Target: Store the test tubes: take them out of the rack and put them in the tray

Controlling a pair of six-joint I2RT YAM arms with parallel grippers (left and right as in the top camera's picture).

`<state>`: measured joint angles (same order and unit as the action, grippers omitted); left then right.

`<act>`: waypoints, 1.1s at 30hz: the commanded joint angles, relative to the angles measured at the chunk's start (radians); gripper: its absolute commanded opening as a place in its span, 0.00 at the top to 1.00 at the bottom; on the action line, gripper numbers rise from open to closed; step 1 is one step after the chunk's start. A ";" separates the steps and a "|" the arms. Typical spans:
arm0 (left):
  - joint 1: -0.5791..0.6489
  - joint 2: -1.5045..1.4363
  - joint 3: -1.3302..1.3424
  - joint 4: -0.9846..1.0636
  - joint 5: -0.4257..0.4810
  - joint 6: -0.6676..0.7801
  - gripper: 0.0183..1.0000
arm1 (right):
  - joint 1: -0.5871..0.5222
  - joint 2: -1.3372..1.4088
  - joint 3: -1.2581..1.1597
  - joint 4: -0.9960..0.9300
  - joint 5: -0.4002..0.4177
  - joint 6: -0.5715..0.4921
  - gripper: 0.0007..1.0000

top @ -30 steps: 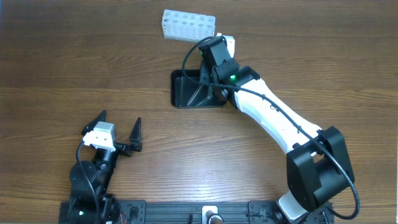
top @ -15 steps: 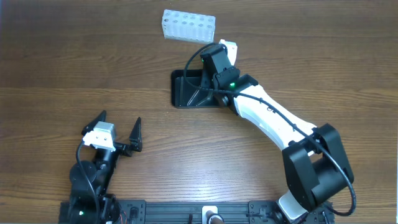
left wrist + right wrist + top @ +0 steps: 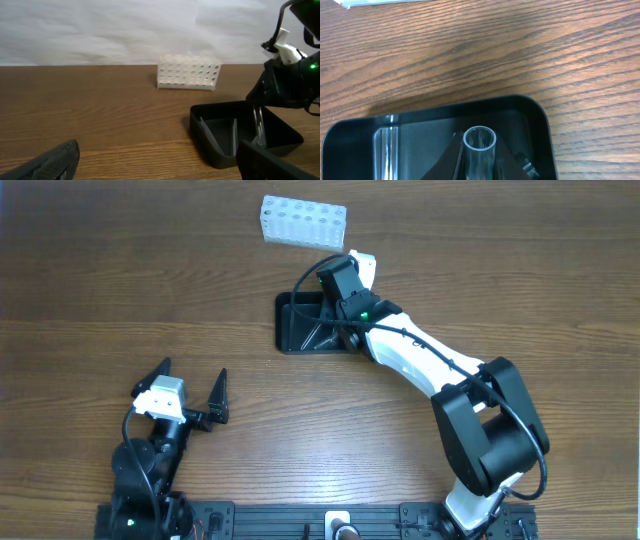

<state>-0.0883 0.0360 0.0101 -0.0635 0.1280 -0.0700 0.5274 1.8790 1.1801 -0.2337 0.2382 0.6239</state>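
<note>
The white test tube rack [image 3: 303, 220] stands at the far side of the table, also seen as rack [image 3: 189, 73]. In front of it lies the black tray [image 3: 296, 330]. My right gripper [image 3: 337, 288] hangs over the tray's right part, shut on a clear glass test tube [image 3: 480, 141] held upright, its lower end down inside the tray [image 3: 540, 125]. The held tube [image 3: 258, 125] stands near the tray's right wall. Other tubes lie in the tray. My left gripper [image 3: 193, 393] rests open near the front left, holding nothing.
Bare wooden table surrounds the tray and the rack. The right arm's white link [image 3: 420, 365] stretches diagonally from the right base to the tray. A white wall [image 3: 100, 30] rises behind the table's far edge.
The right gripper with the tube has shifted slightly left and toward the front, further over the tray. The left arm has not moved.
</note>
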 commanded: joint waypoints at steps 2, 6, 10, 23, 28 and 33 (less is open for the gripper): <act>0.006 -0.010 -0.005 -0.002 0.013 0.018 0.00 | 0.008 0.024 -0.005 0.014 0.015 0.016 0.86; 0.006 -0.010 -0.004 -0.002 0.013 0.018 0.01 | 0.003 0.024 -0.005 0.014 0.014 0.016 0.76; 0.006 -0.010 -0.005 -0.002 0.013 0.018 0.00 | 0.002 0.024 -0.005 0.019 0.015 0.016 0.59; 0.006 -0.010 -0.004 -0.002 0.013 0.018 0.00 | 0.003 -0.109 0.003 0.016 0.053 -0.056 0.31; 0.006 -0.010 -0.004 -0.002 0.013 0.018 0.00 | 0.004 -0.292 0.003 0.017 0.085 -0.183 0.20; 0.006 -0.010 -0.005 -0.002 0.013 0.018 0.00 | -0.011 -0.511 0.003 0.012 0.085 -0.336 0.01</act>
<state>-0.0883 0.0360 0.0101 -0.0635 0.1280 -0.0700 0.5255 1.4715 1.1790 -0.2222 0.3004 0.4107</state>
